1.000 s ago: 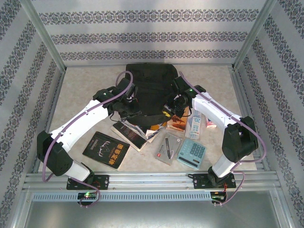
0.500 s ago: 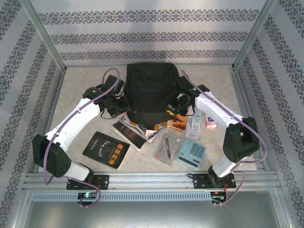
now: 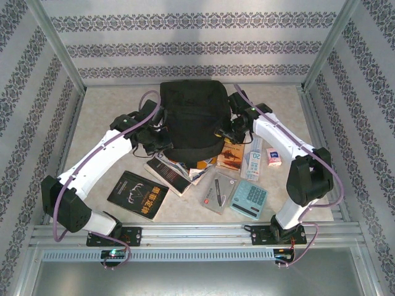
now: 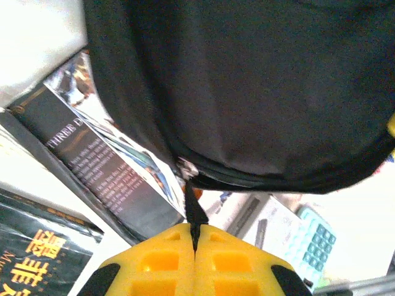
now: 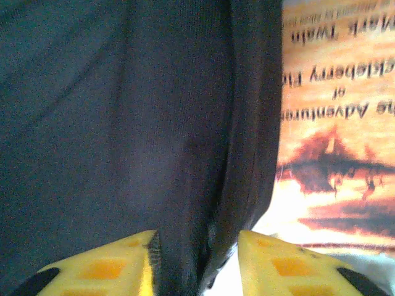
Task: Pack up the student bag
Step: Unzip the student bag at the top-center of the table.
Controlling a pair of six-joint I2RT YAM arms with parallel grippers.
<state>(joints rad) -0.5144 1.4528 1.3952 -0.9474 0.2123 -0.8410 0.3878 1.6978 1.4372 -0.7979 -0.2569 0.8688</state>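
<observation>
The student bag (image 3: pixel 191 117) is a large black backpack lying at the table's middle, its near edge over several books. My left gripper (image 3: pixel 162 142) sits at the bag's near-left edge. In the left wrist view this gripper (image 4: pixel 195 227) is shut on the bag's black zipper pull (image 4: pixel 195 213), just below the zip line of the bag (image 4: pixel 259 92). My right gripper (image 3: pixel 225 131) is at the bag's near-right edge. In the right wrist view its (image 5: pixel 196 237) yellow jaws stand apart, with a fold of the bag's fabric (image 5: pixel 185 154) between them.
Books lie fanned under the bag's near edge: a dark "Three" book (image 4: pixel 105 179) and an orange Huckleberry Finn book (image 5: pixel 333 154). In front are a black book (image 3: pixel 137 195), a packaged pen (image 3: pixel 217 191), a teal calculator (image 3: pixel 249 198), and small boxes (image 3: pixel 274 156) at right.
The bag has shifted only slightly, uncovering more of the books. Both grippers moved with its near edge. The right jaws have parted.
</observation>
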